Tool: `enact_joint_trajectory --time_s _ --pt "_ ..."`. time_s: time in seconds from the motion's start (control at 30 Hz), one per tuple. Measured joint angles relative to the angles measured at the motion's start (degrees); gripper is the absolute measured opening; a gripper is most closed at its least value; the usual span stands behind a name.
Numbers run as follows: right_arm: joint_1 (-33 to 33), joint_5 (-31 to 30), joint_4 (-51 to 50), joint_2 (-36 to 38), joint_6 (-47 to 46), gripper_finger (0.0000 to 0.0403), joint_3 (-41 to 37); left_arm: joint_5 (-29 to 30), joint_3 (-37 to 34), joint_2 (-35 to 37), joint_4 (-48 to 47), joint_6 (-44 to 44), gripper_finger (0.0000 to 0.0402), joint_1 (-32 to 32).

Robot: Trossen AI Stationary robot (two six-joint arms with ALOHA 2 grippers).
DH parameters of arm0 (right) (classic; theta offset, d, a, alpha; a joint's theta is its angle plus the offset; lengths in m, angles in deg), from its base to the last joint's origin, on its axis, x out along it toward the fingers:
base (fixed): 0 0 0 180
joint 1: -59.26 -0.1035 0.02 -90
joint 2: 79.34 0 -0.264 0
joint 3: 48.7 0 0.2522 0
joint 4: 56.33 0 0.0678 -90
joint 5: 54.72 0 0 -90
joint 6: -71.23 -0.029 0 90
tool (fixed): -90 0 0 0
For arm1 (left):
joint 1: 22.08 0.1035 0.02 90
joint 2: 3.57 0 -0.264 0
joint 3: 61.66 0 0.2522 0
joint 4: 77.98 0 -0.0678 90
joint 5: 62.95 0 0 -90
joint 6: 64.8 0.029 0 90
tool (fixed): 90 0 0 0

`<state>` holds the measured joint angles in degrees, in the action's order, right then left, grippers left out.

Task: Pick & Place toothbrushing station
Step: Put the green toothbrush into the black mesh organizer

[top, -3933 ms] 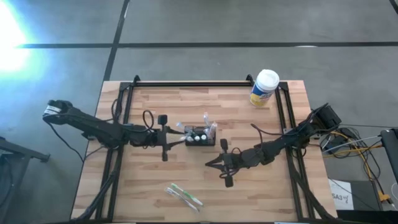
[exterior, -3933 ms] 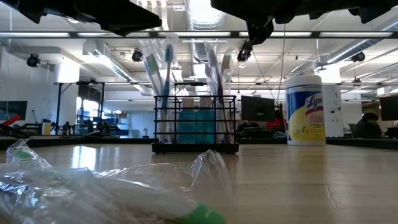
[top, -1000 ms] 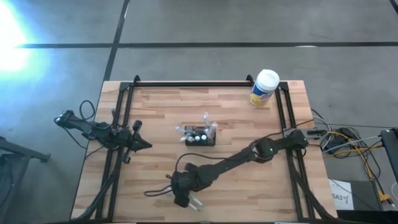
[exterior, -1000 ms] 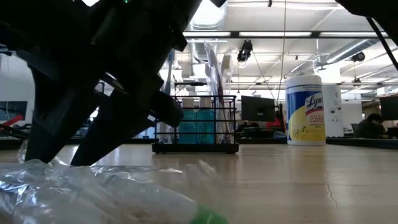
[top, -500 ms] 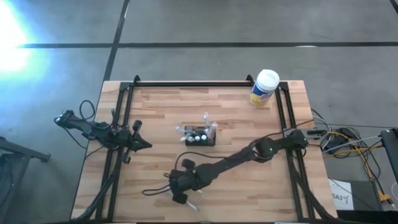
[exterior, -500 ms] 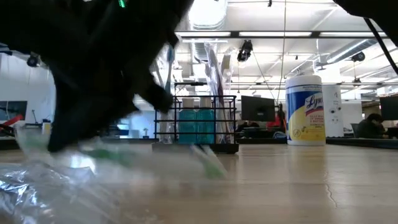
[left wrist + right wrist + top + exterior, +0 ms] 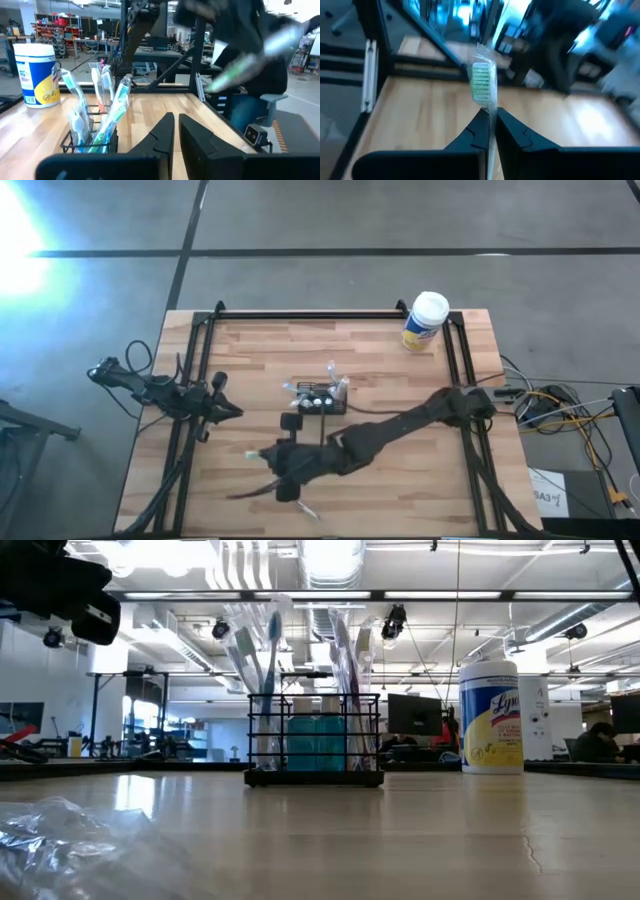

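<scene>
The right end effector is up off the counter now, and it has something: a wrapped toothbrush with green bristles, pinched between its dark fingers. A second ago it was down at the near edge of the counter among the plastic packets, jaws spread; since then they have closed and the arm has pulled back and lifted. From overhead the right end effector sits just short of the organiser, with the brush's head sticking out past its fingertips, to the left.

The organiser itself, the little black wire rack, stands at the middle of the counter where it stood before, upright, with brushes poking from its compartments and two blue bottles in the middle. From counter level the organiser is in clear view now that the arm no longer blocks it, and a crumpled plastic wrapper lies in the near corner. The wipes canister waits at the far right corner, well apart.

The left end effector hangs by the left rail, fingers pressed almost together, holding nothing.

My read: the pick is done, and the handover to the left end effector comes next. That long wrapped brush will need lining up over a free compartment.
</scene>
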<state>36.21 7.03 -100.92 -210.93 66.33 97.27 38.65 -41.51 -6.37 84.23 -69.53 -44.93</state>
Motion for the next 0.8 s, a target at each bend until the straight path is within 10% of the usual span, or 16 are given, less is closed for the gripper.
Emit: enact_joint_trajectory --time_s 0.6,0.8 --pt "12.2 26.0 71.3 10.4 15.8 0.0013 -47.3 0.1 -0.1 -1.1 -2.4 4.0 0.0178 0.0" --pt "15.7 26.2 75.5 10.5 15.8 0.0013 -50.1 6.3 -0.1 -5.5 2.9 3.9 0.0206 0.4"
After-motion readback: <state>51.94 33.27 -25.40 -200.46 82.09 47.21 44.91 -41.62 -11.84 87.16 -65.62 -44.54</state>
